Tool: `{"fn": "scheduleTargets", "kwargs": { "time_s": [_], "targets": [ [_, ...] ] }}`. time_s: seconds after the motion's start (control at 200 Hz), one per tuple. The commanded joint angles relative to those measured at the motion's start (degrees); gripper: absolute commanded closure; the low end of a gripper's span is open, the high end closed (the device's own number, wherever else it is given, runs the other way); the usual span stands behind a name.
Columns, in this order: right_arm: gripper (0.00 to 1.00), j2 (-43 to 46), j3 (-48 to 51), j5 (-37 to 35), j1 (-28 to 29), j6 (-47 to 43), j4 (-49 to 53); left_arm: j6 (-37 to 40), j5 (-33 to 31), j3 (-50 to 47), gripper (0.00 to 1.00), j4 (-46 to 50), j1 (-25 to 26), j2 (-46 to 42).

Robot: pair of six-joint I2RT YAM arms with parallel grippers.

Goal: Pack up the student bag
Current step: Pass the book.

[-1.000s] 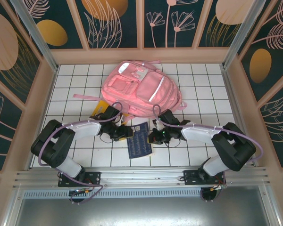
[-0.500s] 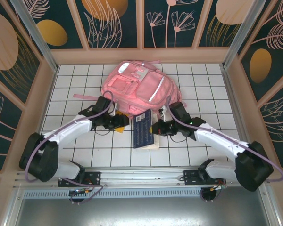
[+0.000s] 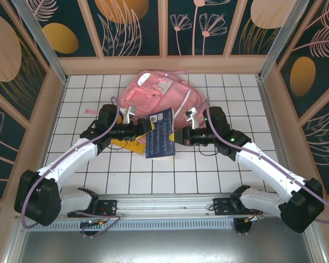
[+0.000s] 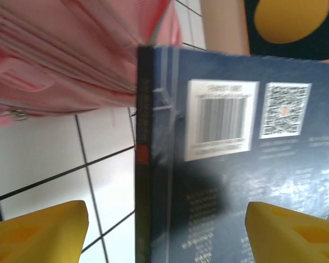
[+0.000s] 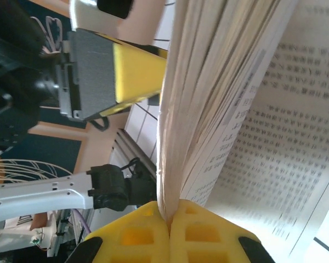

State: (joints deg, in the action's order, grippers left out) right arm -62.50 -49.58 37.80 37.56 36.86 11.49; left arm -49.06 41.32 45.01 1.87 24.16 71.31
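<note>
Just in front of the student bag at the far middle of the desk, right claw is pinched tight on the book pages, left claw spread wide around its spine, not gripping

Left claw spread wide; right claw pinched on book; arms outstretched.

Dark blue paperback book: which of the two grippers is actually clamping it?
The right gripper: yellow pads pinched shut on the dark blue paperback book's pages. The left gripper stands open.
</note>
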Motion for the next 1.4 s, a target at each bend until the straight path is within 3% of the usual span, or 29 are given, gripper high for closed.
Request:
{"fn": "scheduleTargets", "kwargs": {
  "time_s": [0.0,0.18,0.29,0.35,0.495,0.586,0.676,0.776,0.866,1.036,1.246,1.391],
  "targets": [
    [1.0,2.0,-2.3,3.0,-0.4,1.0,-6.7,-7.1,6.9,-2.3,0.24,-12.8,-0.1,0.5],
    [1.0,2.3,-1.3,3.4,-0.6,1.6,-10.7,-14.6,9.4,-4.7,0.25,-25.6,0.0,-0.5],
    [1.0,1.0,-1.0,3.7,-1.3,1.2,-10.8,-19.2,10.7,-5.8,0.31,-34.3,-0.1,-1.7],
    [1.0,0.2,-0.8,3.5,-1.8,1.0,-10.8,-19.7,11.0,-5.4,0.4,-35.6,0.0,-2.4],
    [1.0,-0.5,-1.1,0.7,-3.5,0.0,-8.6,-15.7,10.6,-3.1,0.73,-31.7,-0.1,-3.7],
    [0.85,-0.5,-1.6,-2.6,-4.0,-0.2,-7.0,-13.6,9.9,-2.1,0.89,-29.7,-0.1,-3.9],
    [0.55,0.0,-1.8,-6.9,-3.9,0.9,-7.3,-13.1,8.1,-1.2,1.0,-29.4,-0.1,-4.2],
    [0.26,1.5,-0.2,-12.1,-3.6,4.0,-10.4,-13.9,4.5,-0.2,1.0,-31.7,-0.1,-4.6],
    [0.16,2.6,2.5,-14.1,-3.6,8.5,-15.5,-15.9,0.3,1.4,1.0,-35.6,0.0,-4.8],
    [0.13,2.0,7.2,-12.0,-1.9,18.5,-32.7,-19.9,-7.3,5.1,1.0,-41.9,0.1,-3.9],
    [0.1,-2.9,7.6,-19.5,3.6,22.5,-51.4,-26.5,-11.7,5.9,1.0,-51.7,1.0,-0.9],
    [0.16,-9.6,5.9,-23.7,5.0,26.9,-65.2,-27.0,-14.5,6.5,1.0,-53.1,3.2,0.2]
  ]
}}
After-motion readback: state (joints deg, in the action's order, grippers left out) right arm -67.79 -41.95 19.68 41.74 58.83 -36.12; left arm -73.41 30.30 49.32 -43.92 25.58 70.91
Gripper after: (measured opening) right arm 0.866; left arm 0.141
